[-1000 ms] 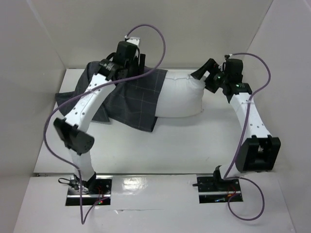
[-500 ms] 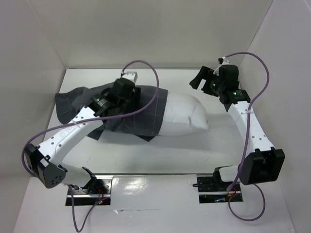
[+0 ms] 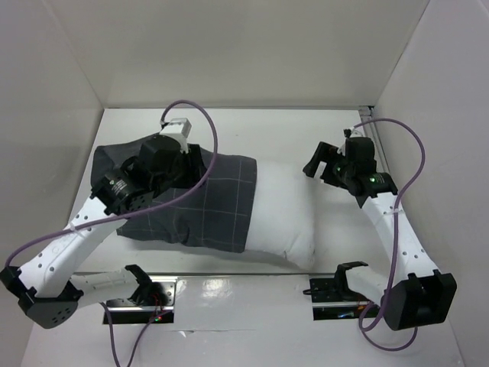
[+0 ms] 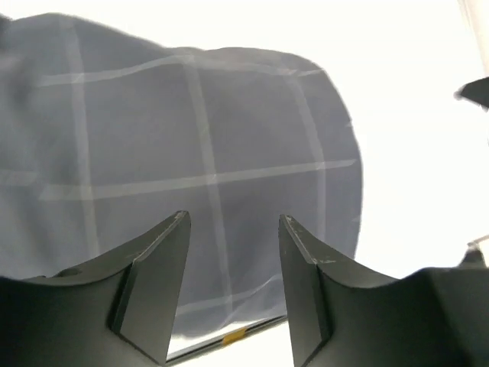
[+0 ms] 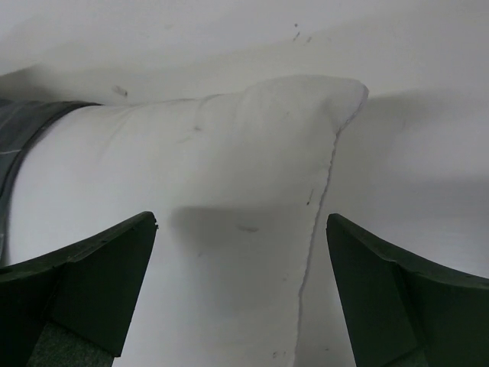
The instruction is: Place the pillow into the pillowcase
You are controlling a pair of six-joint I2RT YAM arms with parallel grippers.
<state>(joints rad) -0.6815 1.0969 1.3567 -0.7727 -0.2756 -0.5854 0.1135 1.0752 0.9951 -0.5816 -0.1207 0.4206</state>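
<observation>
The white pillow (image 3: 284,214) lies across the table's middle with its left part inside the dark grey checked pillowcase (image 3: 218,205). The pillow's right end sticks out bare; it also shows in the right wrist view (image 5: 221,191). My left gripper (image 3: 145,164) hovers over the pillowcase's middle, open and empty; the wrist view shows the checked cloth (image 4: 191,145) beyond its spread fingers (image 4: 153,275). My right gripper (image 3: 319,163) is wide open and empty, just above the pillow's far right corner (image 5: 336,95).
White walls close in the table at the back, left and right. The arm bases and their mounting plates (image 3: 340,294) sit at the near edge. The pillowcase's closed end (image 3: 107,164) reaches toward the left wall.
The pillow and pillowcase have slid toward the near edge and lie flatter. My left arm has pulled back and left over the case. My right gripper has come down and nearer, staying open.
</observation>
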